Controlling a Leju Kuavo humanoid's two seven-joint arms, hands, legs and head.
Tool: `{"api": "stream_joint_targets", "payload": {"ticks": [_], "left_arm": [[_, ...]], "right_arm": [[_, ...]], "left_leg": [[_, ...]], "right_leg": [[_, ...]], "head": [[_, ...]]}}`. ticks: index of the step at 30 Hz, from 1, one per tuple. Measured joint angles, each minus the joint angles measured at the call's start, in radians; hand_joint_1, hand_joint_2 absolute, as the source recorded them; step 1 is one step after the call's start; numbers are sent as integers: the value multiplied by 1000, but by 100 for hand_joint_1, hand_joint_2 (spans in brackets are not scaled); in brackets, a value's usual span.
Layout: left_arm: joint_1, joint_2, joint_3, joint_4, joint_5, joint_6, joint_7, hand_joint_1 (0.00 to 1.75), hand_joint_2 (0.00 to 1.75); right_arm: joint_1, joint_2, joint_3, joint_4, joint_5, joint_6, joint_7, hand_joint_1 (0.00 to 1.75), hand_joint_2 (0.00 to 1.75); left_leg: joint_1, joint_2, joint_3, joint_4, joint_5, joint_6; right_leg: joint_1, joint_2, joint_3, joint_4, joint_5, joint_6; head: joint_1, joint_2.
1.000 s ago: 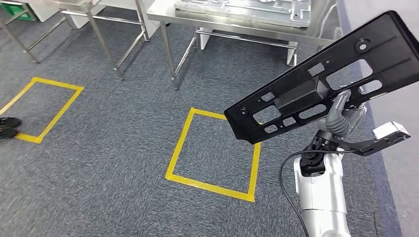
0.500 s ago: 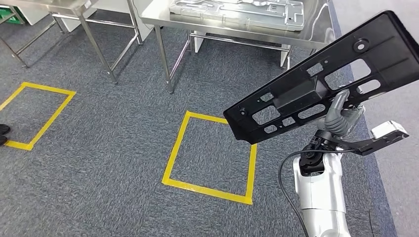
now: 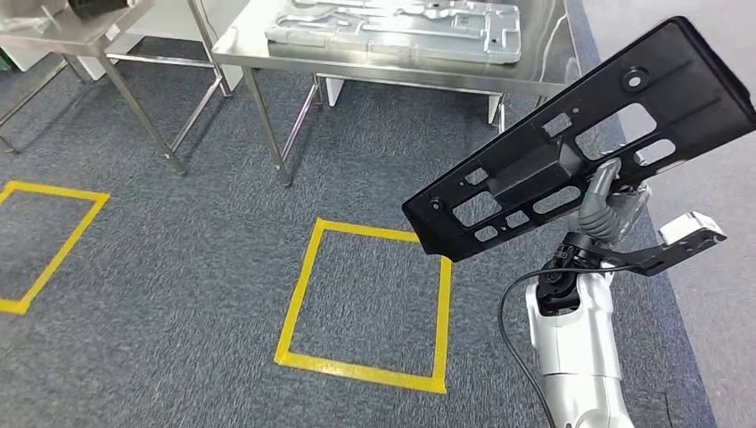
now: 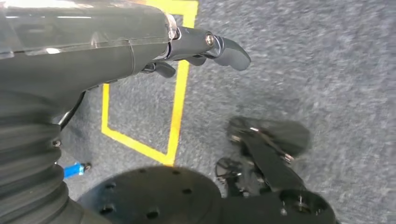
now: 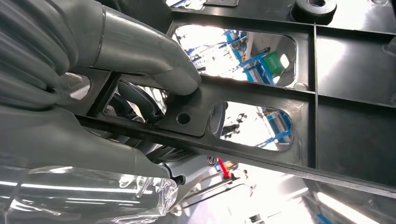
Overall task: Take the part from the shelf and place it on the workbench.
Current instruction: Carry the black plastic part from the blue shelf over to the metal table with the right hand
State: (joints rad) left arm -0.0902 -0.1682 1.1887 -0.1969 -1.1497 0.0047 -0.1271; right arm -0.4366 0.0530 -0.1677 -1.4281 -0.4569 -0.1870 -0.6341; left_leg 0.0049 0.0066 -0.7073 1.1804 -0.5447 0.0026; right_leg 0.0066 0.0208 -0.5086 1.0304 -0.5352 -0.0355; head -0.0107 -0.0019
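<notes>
My right hand [image 3: 608, 210] grips a long black plastic part [image 3: 571, 147] with several cut-outs, raised and tilted over the carpet at the right. In the right wrist view the thick grey thumb [image 5: 140, 51] presses on a rib of the part [image 5: 355, 135], and dark fingers show through a cut-out beneath it. The steel workbench [image 3: 544, 71] stands ahead at the top, carrying a flat silver panel [image 3: 401, 27]. My left hand [image 4: 201, 44] hangs over the carpet with its fingers apart and nothing in it.
A yellow tape square [image 3: 308, 276] marks the grey carpet just in front of the workbench, and another [image 3: 58, 254] lies at the far left. A second steel table [image 3: 71, 36] stands at the upper left. The workbench legs [image 3: 267, 134] reach the floor.
The whole picture has shifted: the camera moved toward the workbench, which now shows more of its top. The shoes at the left edge are gone. The part stays in my right hand.
</notes>
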Motion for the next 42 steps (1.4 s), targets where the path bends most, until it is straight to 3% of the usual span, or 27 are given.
{"api": "stream_joint_targets", "payload": {"ticks": [2, 3, 4, 6, 8, 9, 11, 13, 14, 16, 18, 19, 21, 22, 26, 29, 32, 36, 38, 40, 41, 42], "left_arm": [[2, 3, 1, 0, 6, 9, 4, 0, 175], [3, 5, 1, 0, 9, 14, 6, 0, 175], [3, 6, 1, 0, 10, 17, 7, 0, 175], [-1, 5, 1, 0, 10, 22, 7, 0, 175], [-6, 5, 1, 0, 10, 24, 4, 0, 175], [-8, 5, 1, 0, 11, 24, 2, 0, 175], [-9, 3, 1, 0, 13, 22, 2, 0, 175], [-6, -1, 1, 0, 11, 17, 7, 0, 175], [-5, -3, 1, 0, 9, 15, 12, 0, 175], [-3, -8, 1, 0, 5, 13, 20, 0, 175], [-3, -10, 1, 0, 4, 11, 27, 0, 175], [-3, -11, 1, 0, 4, 11, 31, 0, 175], [-3, -11, 1, 0, 3, 13, 39, 0, 175], [-2, -10, 1, 0, 2, 13, 42, 0, 175], [-6, -10, 2, 0, 5, 12, 47, 0, 175], [-5, -11, 2, 0, 3, 1, 41, 0, 175], [-3, -14, 2, 0, -10, -10, 13, 0, 175], [-4, -17, -1, 0, -17, -15, -41, 0, 175], [-4, -19, -5, 0, -23, -17, -55, 0, 175], [-4, -19, -8, 0, -26, -16, -58, 0, 175], [-3, -18, -9, 0, -27, -16, -56, 0, 175], [-3, -17, -10, 0, -30, -15, -52, 0, 175]], "right_arm": [[-11, -1, 10, 12, 22, -6, -4, 175, 175], [-17, -1, 15, 17, 32, -10, -4, 175, 175], [-22, -2, 20, 22, 43, -15, -3, 175, 175], [-33, -4, 34, 24, 62, -23, 3, 175, 175], [-46, -6, 47, 26, 78, -27, 12, 175, 175], [-51, -7, 55, 29, 85, -29, 17, 175, 175], [-56, -8, 69, 40, 96, -31, 23, 175, 175], [-56, -9, 87, 55, 103, -33, 23, 175, 175], [-56, -10, 97, 63, 105, -33, 22, 175, 175], [-60, -13, 116, 75, 106, -33, 16, 175, 175], [-68, -18, 136, 89, 107, -33, 10, 175, 175], [-71, -20, 146, 96, 108, -34, 7, 175, 175], [-78, -23, 168, 102, 111, -36, 4, 175, 175], [-88, -24, 180, 103, 113, -37, 3, 175, 175], [-138, -30, 228, 100, 118, -49, 9, 175, 175], [-146, -31, 245, 83, 120, -62, 16, 175, 175], [-142, -31, 248, 55, 114, -69, 28, 175, 175], [-118, -34, 245, -4, 94, -73, 46, 175, 175], [-101, -39, 241, -24, 78, -73, 39, 175, 175], [-78, -44, 237, -31, 67, -76, 25, 175, 175], [-62, -47, 234, -33, 64, -80, 18, 175, 175], [-45, -50, 230, -38, 61, -85, 12, 175, 175]], "left_leg": [[-16, -9, 4, -93, 121, 23], [-23, -13, 10, -121, 160, 31], [-28, -14, 20, -133, 166, 35], [-29, -13, 54, -161, 158, 40], [-21, -13, 91, -190, 151, 45], [-17, -13, 107, -200, 145, 46], [-12, -13, 133, -207, 129, 45], [-8, -13, 156, -207, 110, 40], [-5, -13, 168, -206, 101, 37], [-1, -13, 190, -202, 79, 27], [-1, -14, 200, -195, 60, 14], [-2, -14, 201, -191, 55, 7], [-3, -13, 203, -190, 53, -5], [-3, -12, 206, -192, 55, -3], [-3, -11, 220, -211, 46, 34], [-1, -10, 224, -215, 39, 34], [-2, -10, 223, -211, 36, 32], [5, -2, 235, -238, 55, 27], [13, 12, 249, -262, 72, 21], [12, 25, 250, -262, 73, 22], [12, 30, 250, -259, 70, 20], [13, 36, 251, -253, 65, 18]], "right_leg": [[4, 5, 29, -3, -26, 5], [2, 8, 39, -7, -35, 9], [-1, 10, 48, -9, -36, 16], [-6, 9, 51, 9, -18, 29], [-8, 0, 9, 92, 5, 42], [-11, -5, -30, 148, -2, 48], [-17, -9, -114, 242, -57, 60], [-25, -11, -164, 257, -95, 69], [-28, -13, -169, 223, -73, 73], [-32, -19, -152, 96, 39, 77], [-31, -25, -138, -1, 120, 68], [-29, -25, -139, -16, 132, 59], [-28, -21, -135, -19, 136, 44], [-29, -18, -131, -23, 139, 42], [-26, -10, -123, -30, 138, 36], [-24, -11, -121, -30, 135, 32], [-27, -11, -121, -29, 135, 35], [-24, -7, -120, -31, 139, 49], [-23, -8, -148, 29, 105, 56], [-27, -10, -209, 149, 52, 64], [-29, -11, -236, 200, 38, 69], [-33, -14, -249, 220, 43, 73]], "head": [[1, 0], [1, 0], [2, 0], [1, 0], [2, 0], [2, 0], [2, 0], [2, 0], [2, 0], [2, 0], [2, 0], [2, 0], [2, 0], [2, 0], [2, 0], [2, 0], [2, 0], [2, 0], [2, 0], [2, 0], [2, 0], [2, 0]]}}
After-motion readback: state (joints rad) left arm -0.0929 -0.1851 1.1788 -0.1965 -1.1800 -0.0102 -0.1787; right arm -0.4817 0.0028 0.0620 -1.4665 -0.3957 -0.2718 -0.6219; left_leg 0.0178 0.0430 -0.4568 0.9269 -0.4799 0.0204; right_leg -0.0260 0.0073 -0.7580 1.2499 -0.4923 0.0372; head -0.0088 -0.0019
